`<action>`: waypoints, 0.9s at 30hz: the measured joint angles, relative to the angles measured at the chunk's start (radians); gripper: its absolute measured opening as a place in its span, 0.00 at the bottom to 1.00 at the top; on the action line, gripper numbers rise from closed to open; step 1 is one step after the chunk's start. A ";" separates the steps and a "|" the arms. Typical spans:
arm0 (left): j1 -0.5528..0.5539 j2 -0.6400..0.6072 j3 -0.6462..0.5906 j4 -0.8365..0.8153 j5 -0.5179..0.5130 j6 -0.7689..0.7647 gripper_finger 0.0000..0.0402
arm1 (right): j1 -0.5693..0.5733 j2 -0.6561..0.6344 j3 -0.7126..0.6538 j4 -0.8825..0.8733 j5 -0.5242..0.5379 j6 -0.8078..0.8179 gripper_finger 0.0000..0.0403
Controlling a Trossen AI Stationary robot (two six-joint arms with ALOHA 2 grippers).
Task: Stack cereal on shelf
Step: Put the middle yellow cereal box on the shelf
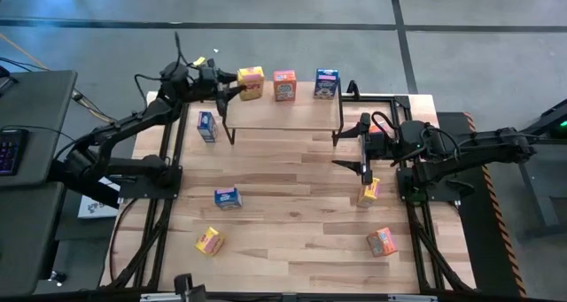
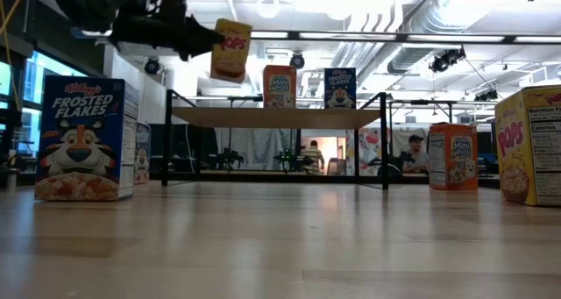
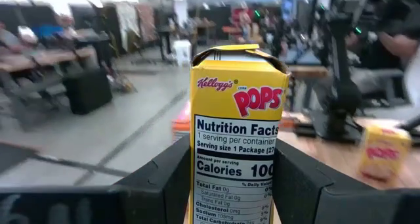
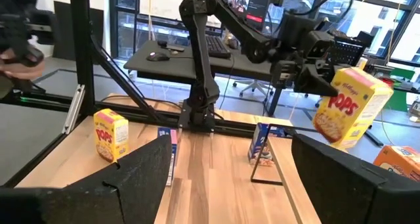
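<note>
left tool (image 1: 232, 81) clamped on the pops box (image 1: 251, 83), held tilted just above the shelf's (image 1: 283, 114) left end, beside the orange box (image 1: 284, 85). box still needs to go down and upright. right tool (image 1: 364, 165) apart, idle off the shelf's right end, above the worktop (image 1: 292, 222).

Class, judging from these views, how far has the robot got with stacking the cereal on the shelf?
Done: an orange box and a blue box stand on the shelf. In hand: the left gripper holds a yellow Pops box above it. Left: six boxes on the table; the right gripper hovers open.
</note>
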 joint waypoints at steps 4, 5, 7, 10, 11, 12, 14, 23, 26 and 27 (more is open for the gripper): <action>0.056 0.031 -0.032 0.105 0.047 -0.064 0.41 | -0.001 0.000 0.000 0.000 0.000 0.000 0.77; 0.066 0.043 -0.032 0.112 0.051 -0.074 0.41 | -0.001 0.000 0.000 0.000 0.000 0.000 0.77; 0.078 0.075 -0.032 0.132 0.053 -0.081 0.41 | -0.001 0.000 0.000 0.000 0.000 0.000 0.77; 0.085 0.128 -0.032 0.168 0.058 -0.082 0.41 | -0.001 0.000 0.000 0.000 0.001 -0.008 0.77; 0.089 0.143 -0.032 0.186 0.061 -0.083 0.41 | -0.001 0.000 0.000 0.000 0.001 -0.008 0.77; 0.092 0.157 -0.032 0.202 0.065 -0.085 0.41 | -0.001 0.000 0.000 0.000 0.001 -0.008 0.77; 0.102 0.182 -0.031 0.230 0.070 -0.092 0.41 | -0.001 0.000 0.000 0.001 0.001 -0.008 0.77; 0.141 0.303 0.026 0.244 0.184 -0.143 0.41 | -0.001 0.000 0.000 0.001 0.001 -0.008 0.77; 0.141 0.333 0.046 0.247 0.198 -0.143 0.41 | -0.001 0.000 0.000 0.001 0.001 -0.005 0.77; 0.141 0.338 0.048 0.246 0.198 -0.143 0.41 | -0.001 0.000 0.000 0.001 0.000 0.000 0.77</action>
